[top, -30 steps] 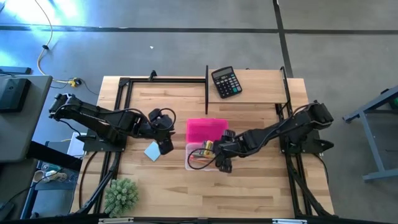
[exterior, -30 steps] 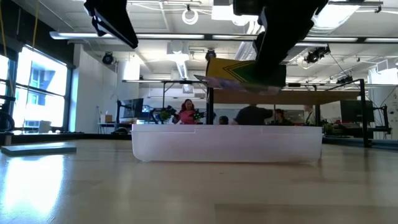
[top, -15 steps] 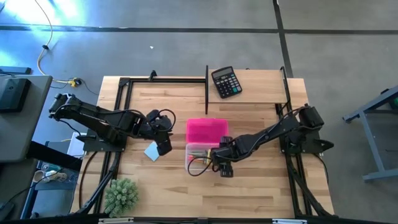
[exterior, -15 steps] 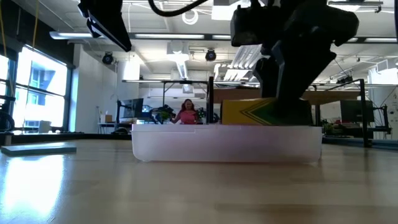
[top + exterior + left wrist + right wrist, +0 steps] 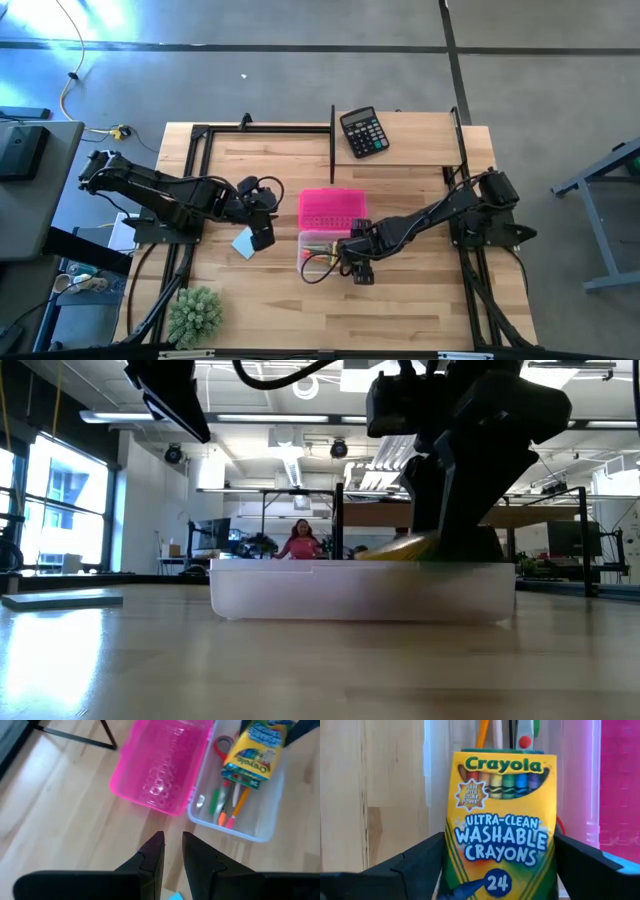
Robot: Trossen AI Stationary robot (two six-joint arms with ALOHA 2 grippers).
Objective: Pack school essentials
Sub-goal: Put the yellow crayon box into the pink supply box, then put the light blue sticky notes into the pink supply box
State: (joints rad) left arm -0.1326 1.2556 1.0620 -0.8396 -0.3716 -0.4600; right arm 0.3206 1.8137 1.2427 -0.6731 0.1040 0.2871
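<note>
A clear case lies open mid-table, its pink lid flat on the table behind it. Inside lie red-handled scissors and pencils. The yellow-green crayon box leans slanted in the case, just above the rim. My right gripper reaches down over it, open, one finger along each long side. My left gripper hangs shut, high left of the case. Below it the light-blue notepad lies flat. My right gripper comes steeply from above with a finger along each long narrow side of the crayon box. Whether the fingers touch those sides I cannot tell. The box's far end is down in the case.
A black calculator lies at the far edge, right of a thin black upright bar. A green spiky plant stands at the near left corner. Black frame rails run along both table sides.
My right gripper has come down toward the case and a little toward the near edge, carrying the crayon box. The box went from hanging above the rim to standing in the case, then tipped lower to a slant.
</note>
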